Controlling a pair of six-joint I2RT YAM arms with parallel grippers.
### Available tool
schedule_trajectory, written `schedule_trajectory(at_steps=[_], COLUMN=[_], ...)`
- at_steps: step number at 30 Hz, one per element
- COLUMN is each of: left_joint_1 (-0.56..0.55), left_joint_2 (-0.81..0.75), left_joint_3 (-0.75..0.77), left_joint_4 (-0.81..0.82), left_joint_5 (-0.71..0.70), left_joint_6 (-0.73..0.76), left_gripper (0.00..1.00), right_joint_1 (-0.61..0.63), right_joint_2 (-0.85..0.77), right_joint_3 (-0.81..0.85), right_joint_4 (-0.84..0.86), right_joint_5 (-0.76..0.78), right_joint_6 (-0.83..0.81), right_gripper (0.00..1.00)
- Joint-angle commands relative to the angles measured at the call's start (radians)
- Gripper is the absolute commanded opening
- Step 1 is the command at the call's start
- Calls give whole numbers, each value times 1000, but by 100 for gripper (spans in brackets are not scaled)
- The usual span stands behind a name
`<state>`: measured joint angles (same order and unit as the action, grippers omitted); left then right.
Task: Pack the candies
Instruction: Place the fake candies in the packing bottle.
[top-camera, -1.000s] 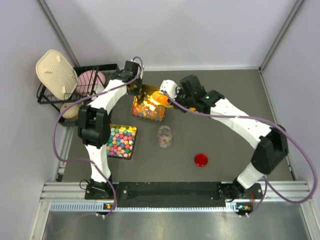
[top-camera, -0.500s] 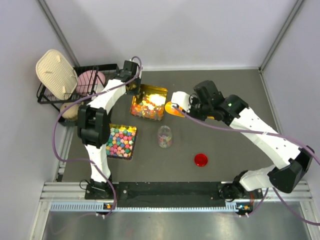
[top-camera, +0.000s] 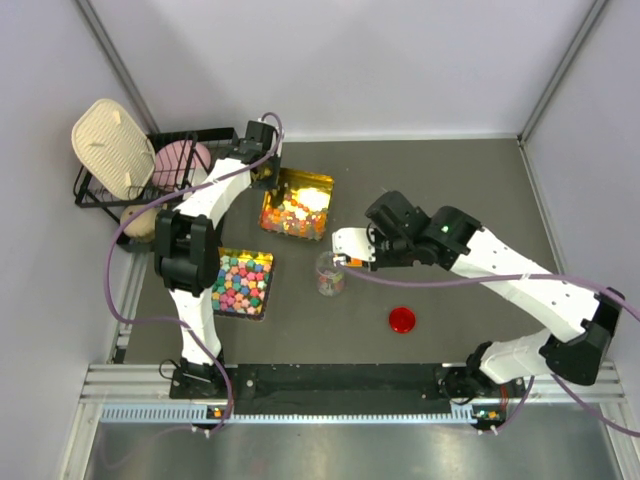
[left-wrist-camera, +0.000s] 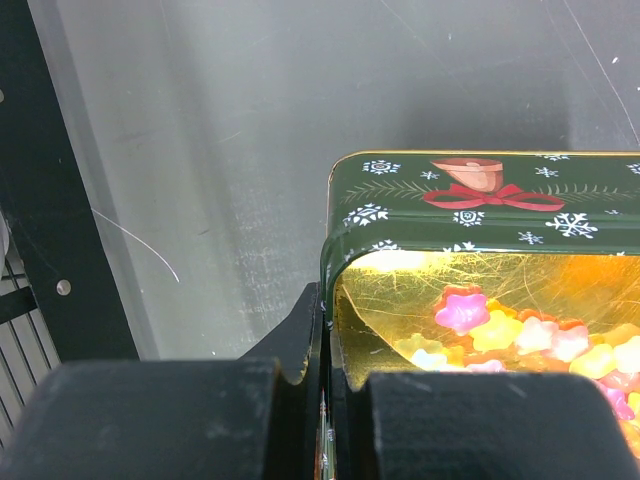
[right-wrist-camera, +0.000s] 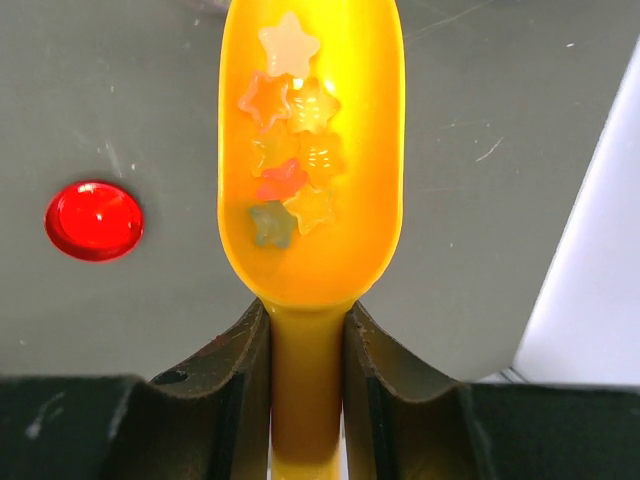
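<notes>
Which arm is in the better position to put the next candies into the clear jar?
The right one. The right fingers hold the yellow scoop, loaded with star candies, near the jar. The left fingers are shut on the tin wall, steadying it.

Bright even light, soft shadows, glare inside gold tin (left-wrist-camera: 400, 215)

A dark grey table (top-camera: 470, 180) sits enclosed by 3 pale walls (top-camera: 400, 60), with 2 grey posts (top-camera: 565, 65) in the far corners. An aluminium rail (top-camera: 330, 412) runs along its near edge. Light is soft and even.
</notes>
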<state>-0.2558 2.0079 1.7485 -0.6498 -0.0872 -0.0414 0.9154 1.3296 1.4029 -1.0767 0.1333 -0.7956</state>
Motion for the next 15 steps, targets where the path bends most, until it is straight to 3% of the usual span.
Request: schedule_trajectory(at_steps=[1,15], left_joint_1=[4,4], left_joint_2=[-29,-29], left_joint_3=[23,16], left_joint_4=[41,42], left_joint_5=[17,23], left_joint_6=[-9,-9], left_gripper=[0,0], right_joint_1=[33,88], right_joint_2=[54,140], right_joint_3=[60,136], right_joint_4=[-43,-85], right_joint_5=[69,130], right_joint_6=[-50,-83], right_gripper=[0,0])
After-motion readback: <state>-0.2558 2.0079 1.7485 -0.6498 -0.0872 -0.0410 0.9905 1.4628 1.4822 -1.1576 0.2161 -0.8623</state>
